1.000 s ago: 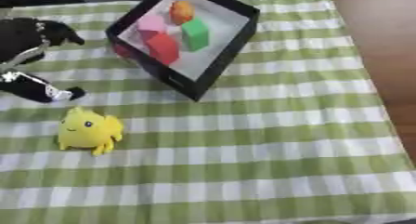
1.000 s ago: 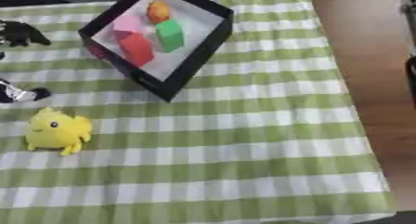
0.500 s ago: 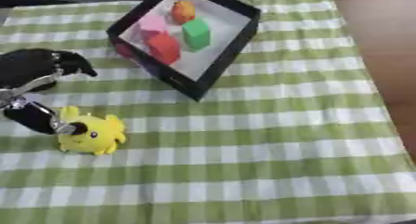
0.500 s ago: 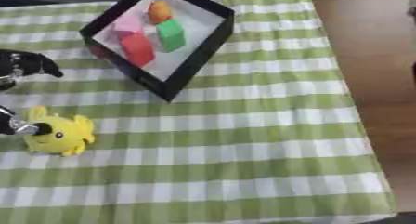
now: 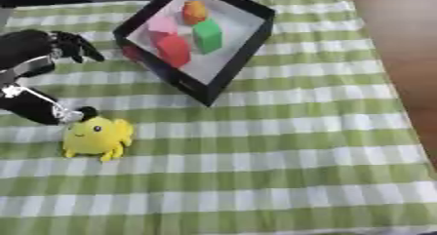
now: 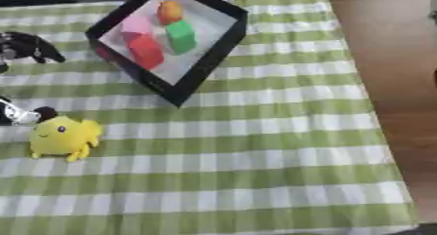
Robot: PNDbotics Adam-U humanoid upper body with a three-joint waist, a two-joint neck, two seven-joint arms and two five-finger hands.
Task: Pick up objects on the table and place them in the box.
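Observation:
A yellow plush toy [image 5: 96,137] lies on the green checked cloth at the left. My left hand [image 5: 41,73] hovers just above and left of it, fingers spread wide; the thumb tip [image 5: 77,114] touches the toy's top and the fingers [image 5: 78,47] reach toward the box. The black box [image 5: 198,36] with a white inside stands tilted at the upper middle. In it lie a pink block [image 5: 160,26], a red block [image 5: 174,50], a green block [image 5: 208,35] and an orange piece [image 5: 194,11]. My right hand shows in neither view.
The green checked cloth [image 5: 282,170] covers the table. A bare brown strip [image 6: 397,83] runs along the right side. The box's near corner [image 5: 208,100] points toward the table's middle.
My left hand has come to the right toward the yellow toy, and its thumb now reaches the toy's top. The toy and the box stay in place.

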